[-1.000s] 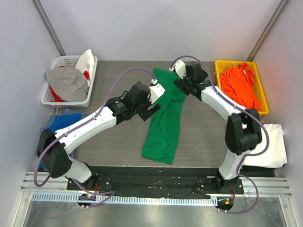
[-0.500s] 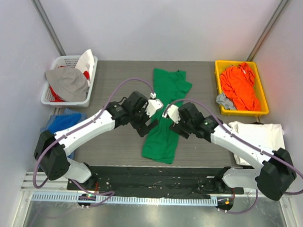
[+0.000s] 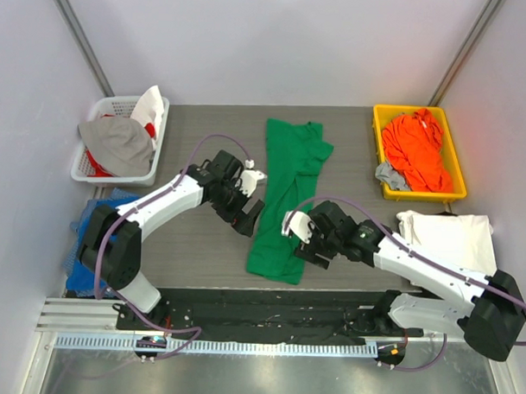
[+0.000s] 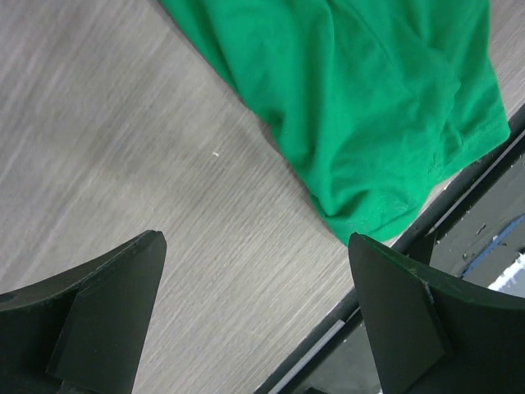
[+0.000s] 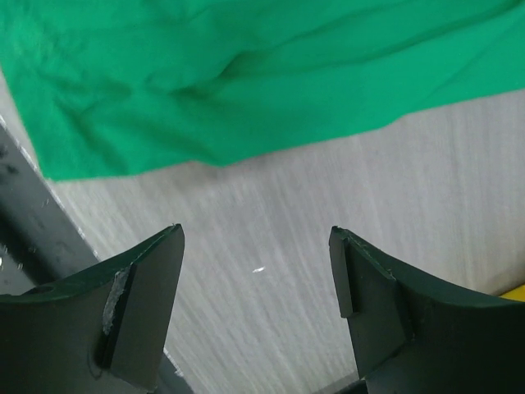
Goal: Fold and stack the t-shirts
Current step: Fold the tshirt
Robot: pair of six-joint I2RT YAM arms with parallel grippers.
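Observation:
The bright green t-shirt [image 3: 285, 193] lies in a long narrow strip down the middle of the table, with its hem at the near end. My left gripper [image 3: 247, 218] is open and empty just left of the strip's lower half. In the left wrist view [image 4: 254, 287] it is over bare table, with the green hem [image 4: 369, 107] ahead. My right gripper [image 3: 311, 249] is open and empty just right of the hem. In the right wrist view [image 5: 258, 271] the green cloth [image 5: 246, 74] lies beyond the fingers. The orange t-shirt [image 3: 416, 150] is bunched in a yellow bin. The white t-shirt [image 3: 447, 242] lies at the right edge.
The yellow bin [image 3: 379, 145] at the back right also holds a small grey cloth [image 3: 386, 175]. A white basket [image 3: 84, 169] at the back left holds grey, red and white cloth. Blue cloth [image 3: 98, 213] lies at the left edge. A black rail [image 3: 268, 301] runs along the near edge.
My right arm swung from the shirt's far collar end down to the near hem. My left gripper moved a little nearer. The shirt's far end now lies flat.

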